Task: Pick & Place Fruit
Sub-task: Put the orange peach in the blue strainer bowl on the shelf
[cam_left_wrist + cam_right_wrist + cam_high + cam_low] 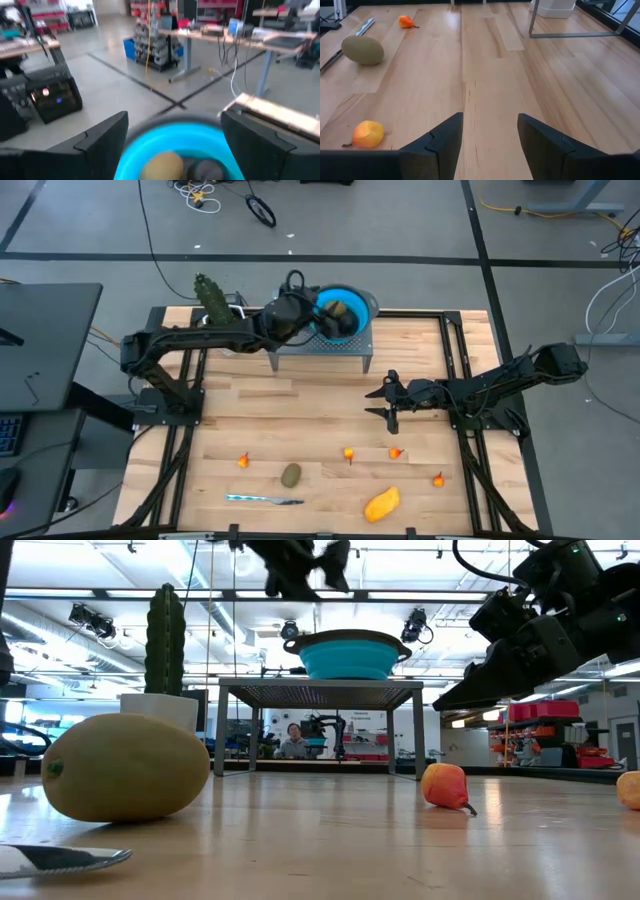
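Observation:
A blue bowl (352, 320) stands on a metal stand (320, 350) at the table's far edge. My left gripper (320, 316) hangs open just above the bowl's left rim, its fingers (102, 136) apart and touching nothing. Below them in the bowl (150, 142) lie an olive-green oval (162, 165) and a near-black ball (206, 170). On the table's near half lie a second olive oval (291, 474), several small orange-red bits (348, 452) and a yellow-orange oblong (382, 503). My right gripper (384, 401) stands open above bare wood at mid-table.
A silver-and-blue knife (262, 500) lies near the front edge, left of the oblong. A green cactus (212, 298) in a white pot stands at the far left, beside the stand. Bare wood (490, 80) lies in front of the right gripper.

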